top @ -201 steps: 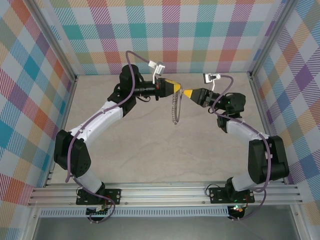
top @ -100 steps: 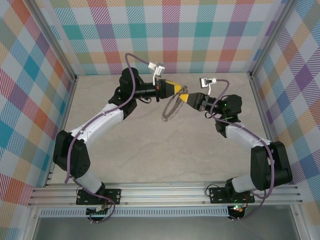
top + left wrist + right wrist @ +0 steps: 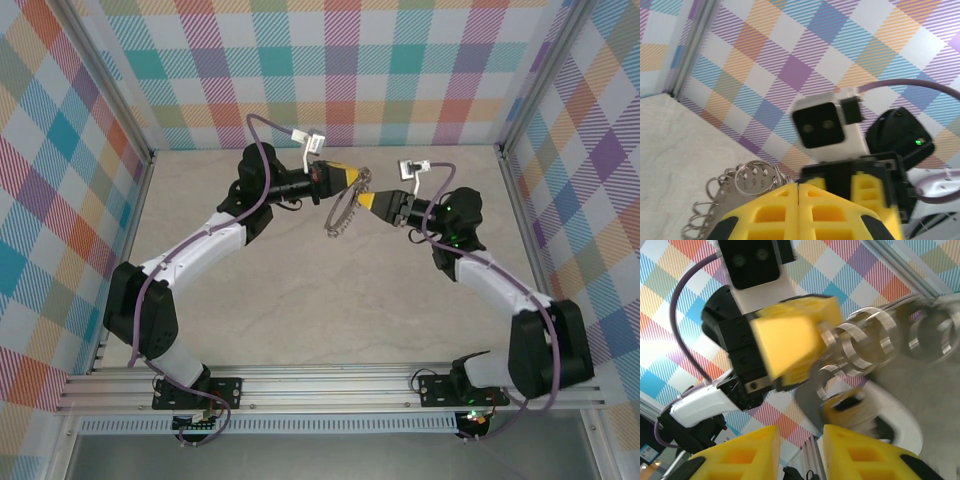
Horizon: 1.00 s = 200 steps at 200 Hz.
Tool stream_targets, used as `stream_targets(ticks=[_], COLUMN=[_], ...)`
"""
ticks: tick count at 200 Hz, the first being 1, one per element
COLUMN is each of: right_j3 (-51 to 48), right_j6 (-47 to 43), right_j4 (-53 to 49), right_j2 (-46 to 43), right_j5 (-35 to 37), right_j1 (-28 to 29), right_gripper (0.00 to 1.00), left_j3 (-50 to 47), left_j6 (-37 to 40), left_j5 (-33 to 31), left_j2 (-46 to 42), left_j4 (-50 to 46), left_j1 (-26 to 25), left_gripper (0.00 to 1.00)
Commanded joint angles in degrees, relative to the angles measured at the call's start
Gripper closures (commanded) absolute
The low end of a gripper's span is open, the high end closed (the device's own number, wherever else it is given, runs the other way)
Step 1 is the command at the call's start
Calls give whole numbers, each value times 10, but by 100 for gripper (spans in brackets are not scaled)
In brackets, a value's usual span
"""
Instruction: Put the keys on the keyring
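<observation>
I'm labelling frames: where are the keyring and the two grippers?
keyring [image 3: 334,224], top view, lower bumpy edge of the hoop.
left gripper [image 3: 361,177], top view, between its yellow fingertips.
right gripper [image 3: 361,200], top view, between its yellow fingertips.

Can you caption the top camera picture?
Left claw holds the keyring in the air, right claw close beside it.

Pale beige, faintly veined table [image 3: 300,300] with an aluminium rail [image 3: 330,385] along its near edge.

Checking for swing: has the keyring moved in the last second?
Yes. Pinched at its top by the left gripper, the keyring has swung its free end toward the left wall and now hangs slanted.
</observation>
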Motion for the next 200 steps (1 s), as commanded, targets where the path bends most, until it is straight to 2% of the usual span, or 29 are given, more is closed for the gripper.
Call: stream_targets(ticks=[1, 28, 52, 128, 200], right_j3=[-9, 4, 20, 54, 96], right_j6=[-85, -128, -123, -93, -41], right_j4=[-124, -236, -246, -104, 25], right_j2=[-71, -132, -140, -68, 14], right_j5=[28, 80, 118, 135, 126], right_j1=[-15, -26, -26, -26, -17], right_gripper=[68, 65, 61, 62, 68], left_j3=[-11, -17, -25, -56, -58], left_j6=[-20, -52, -80, -162, -188], left_j5=[-34, -33, -33, -34, -30], left_j2=[-34, -28, -21, -12, -6], left_j4=[63, 94, 130, 240, 265], left_j1=[-3, -3, -3, -3, -5], left_gripper=[100, 100, 100, 100, 100])
